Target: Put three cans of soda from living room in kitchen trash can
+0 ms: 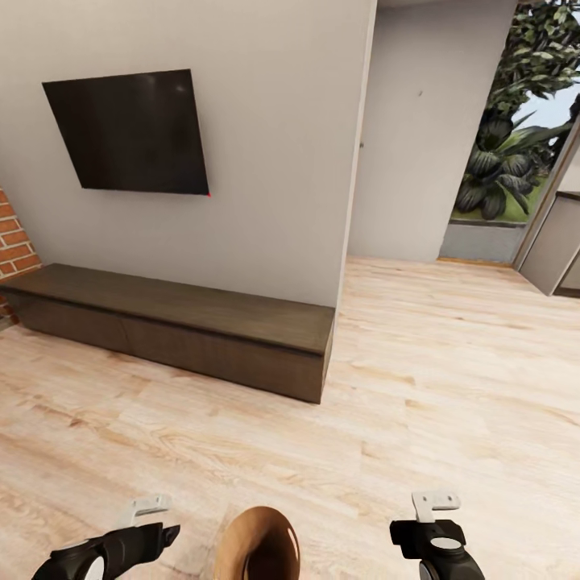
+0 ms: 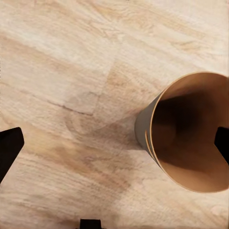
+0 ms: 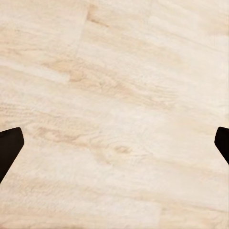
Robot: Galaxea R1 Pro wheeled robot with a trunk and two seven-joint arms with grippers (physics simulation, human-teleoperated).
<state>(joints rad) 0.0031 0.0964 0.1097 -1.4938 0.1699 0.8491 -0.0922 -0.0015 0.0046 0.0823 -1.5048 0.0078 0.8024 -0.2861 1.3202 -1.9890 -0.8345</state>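
While two tools, the left tool and right tool, hang spread apart over the plank floor, one brown trash can sits between them, near one long dark bench under one wall TV.

Open plank floor ahead, one bucket close in

The tash can stands on the floor between the two arms, beside the left end effector. The long dark bench lines the wall at left; rightward the floor runs unobstructed toward the doorway.
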